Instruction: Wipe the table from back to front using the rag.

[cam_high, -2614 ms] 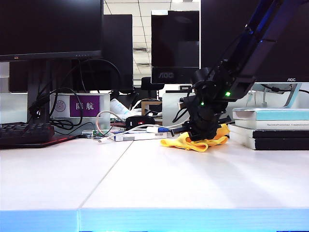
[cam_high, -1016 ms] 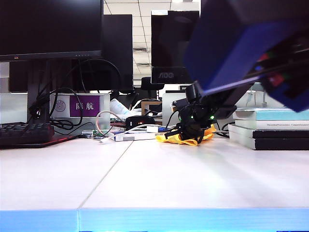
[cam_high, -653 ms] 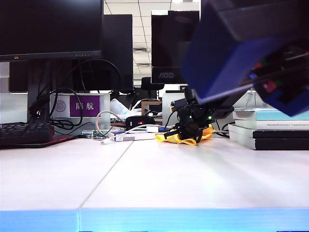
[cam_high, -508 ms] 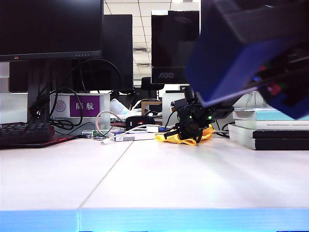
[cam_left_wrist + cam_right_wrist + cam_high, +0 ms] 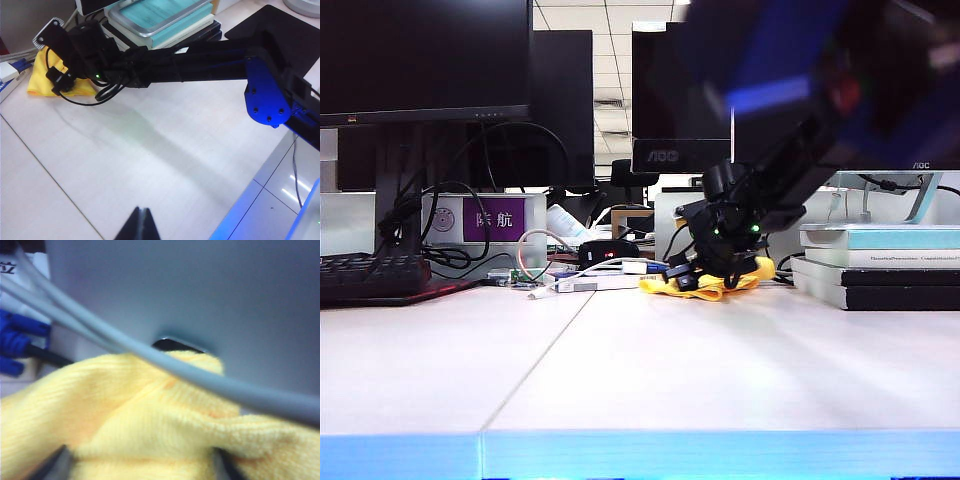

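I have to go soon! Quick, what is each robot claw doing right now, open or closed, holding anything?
Left gripper: closed, empty, above the table.
Right gripper: open, fingers either side of the yellow rag at the table's back, not clamped on it.

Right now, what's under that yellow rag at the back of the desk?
The rag lies crumpled on the white table, with the right hand on it and grey cables crossing above. Anything beneath its folds is hidden.

The rag (image 5: 712, 284) lies at the back of the surface (image 5: 650, 370), left of the stacked books (image 5: 875, 265); the right hand (image 5: 705, 275) sits on it, fingers apart; cables (image 5: 590, 275) lie further left; the left hand (image 5: 139, 227) hangs over the surface's front.
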Action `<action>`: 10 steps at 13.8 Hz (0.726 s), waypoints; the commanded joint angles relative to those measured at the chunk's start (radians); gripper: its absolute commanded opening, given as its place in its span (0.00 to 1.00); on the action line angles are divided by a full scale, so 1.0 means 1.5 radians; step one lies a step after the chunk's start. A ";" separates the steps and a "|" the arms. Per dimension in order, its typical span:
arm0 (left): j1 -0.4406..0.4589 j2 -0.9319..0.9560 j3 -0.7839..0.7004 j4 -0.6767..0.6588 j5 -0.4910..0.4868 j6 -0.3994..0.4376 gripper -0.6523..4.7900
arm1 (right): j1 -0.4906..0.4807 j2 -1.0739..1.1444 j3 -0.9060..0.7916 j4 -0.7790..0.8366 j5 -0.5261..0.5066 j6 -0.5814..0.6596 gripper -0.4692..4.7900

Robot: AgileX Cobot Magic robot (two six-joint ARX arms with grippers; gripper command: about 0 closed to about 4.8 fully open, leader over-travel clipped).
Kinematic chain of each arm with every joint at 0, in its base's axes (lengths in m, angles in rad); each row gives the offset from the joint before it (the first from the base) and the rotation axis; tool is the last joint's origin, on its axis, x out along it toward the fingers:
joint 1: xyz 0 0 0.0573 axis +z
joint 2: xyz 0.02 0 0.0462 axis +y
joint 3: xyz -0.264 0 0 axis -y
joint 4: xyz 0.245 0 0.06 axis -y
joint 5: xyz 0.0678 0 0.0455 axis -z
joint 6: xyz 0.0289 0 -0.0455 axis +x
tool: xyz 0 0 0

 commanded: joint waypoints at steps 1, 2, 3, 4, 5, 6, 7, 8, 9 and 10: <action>0.000 -0.002 0.004 0.006 0.005 0.000 0.11 | 0.014 -0.013 -0.005 -0.100 -0.005 -0.036 0.70; 0.000 -0.002 0.004 0.006 0.005 0.000 0.11 | 0.018 -0.015 -0.005 -0.106 -0.002 -0.045 0.70; 0.000 -0.002 0.004 0.006 0.005 0.001 0.11 | 0.022 -0.016 -0.005 -0.108 -0.002 -0.048 0.69; 0.000 -0.002 0.004 0.006 0.005 0.001 0.11 | 0.027 -0.022 -0.004 -0.116 -0.001 -0.056 0.57; 0.000 -0.002 0.004 0.006 0.005 0.001 0.11 | 0.031 -0.030 -0.004 -0.126 0.001 -0.059 0.34; 0.000 -0.002 0.004 0.006 0.005 0.001 0.11 | 0.035 -0.036 -0.004 -0.137 0.001 -0.060 0.13; 0.000 -0.002 0.004 0.007 0.005 0.001 0.11 | 0.040 -0.049 -0.004 -0.160 0.003 -0.065 0.09; 0.000 -0.002 0.004 0.007 0.005 0.001 0.11 | 0.042 -0.058 -0.004 -0.173 0.003 -0.072 0.09; 0.000 -0.002 0.004 0.008 0.005 0.001 0.11 | 0.048 -0.076 -0.004 -0.186 0.003 -0.074 0.09; 0.000 -0.002 0.004 0.010 0.005 0.003 0.11 | 0.052 -0.089 -0.004 -0.199 0.003 -0.074 0.09</action>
